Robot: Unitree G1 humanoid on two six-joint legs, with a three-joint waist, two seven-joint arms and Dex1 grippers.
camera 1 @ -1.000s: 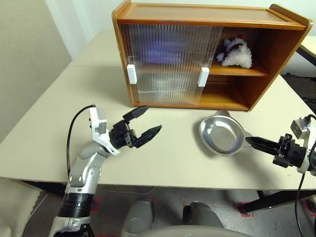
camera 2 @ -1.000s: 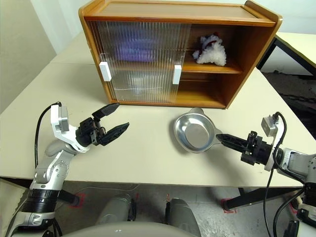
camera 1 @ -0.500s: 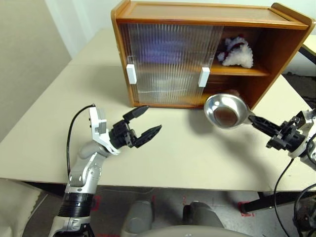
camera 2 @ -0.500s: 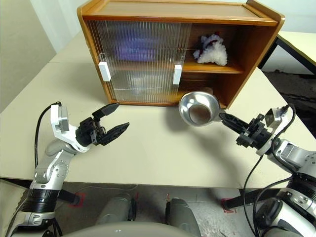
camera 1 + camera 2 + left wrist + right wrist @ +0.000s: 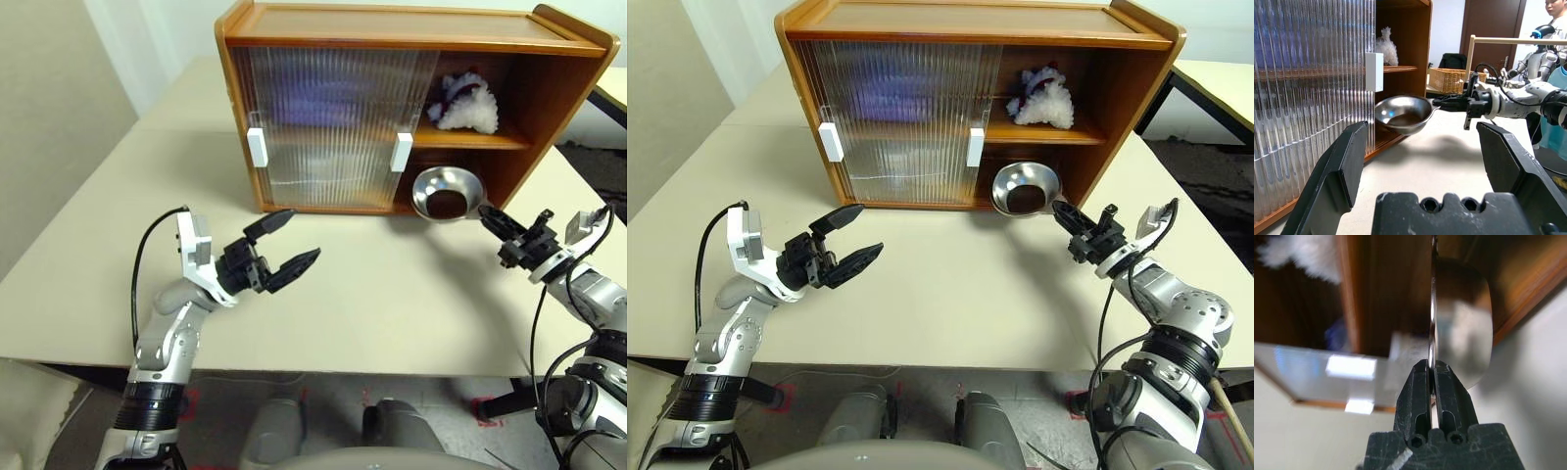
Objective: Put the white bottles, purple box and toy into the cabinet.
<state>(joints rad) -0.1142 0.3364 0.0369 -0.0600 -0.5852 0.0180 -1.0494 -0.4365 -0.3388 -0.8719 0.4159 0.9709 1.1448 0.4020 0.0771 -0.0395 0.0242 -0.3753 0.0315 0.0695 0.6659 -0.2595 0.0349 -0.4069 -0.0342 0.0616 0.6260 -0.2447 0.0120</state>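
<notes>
The cabinet [image 5: 411,103] stands at the far edge of the surface [image 5: 392,304], its ribbed doors [image 5: 333,127] slid left. The toy [image 5: 465,103] sits on the open upper shelf. The right gripper [image 5: 487,217] is clenched on the handle of a steel bowl [image 5: 444,192], held at the lower shelf's opening. The left gripper [image 5: 284,243] hangs released above the surface near its left edge.

Steel bowl [image 5: 1403,113] beside cabinet [image 5: 1312,98]

One cabinet [image 5: 392,117]; one toy [image 5: 465,106] — one steel bowl [image 5: 446,192].
</notes>
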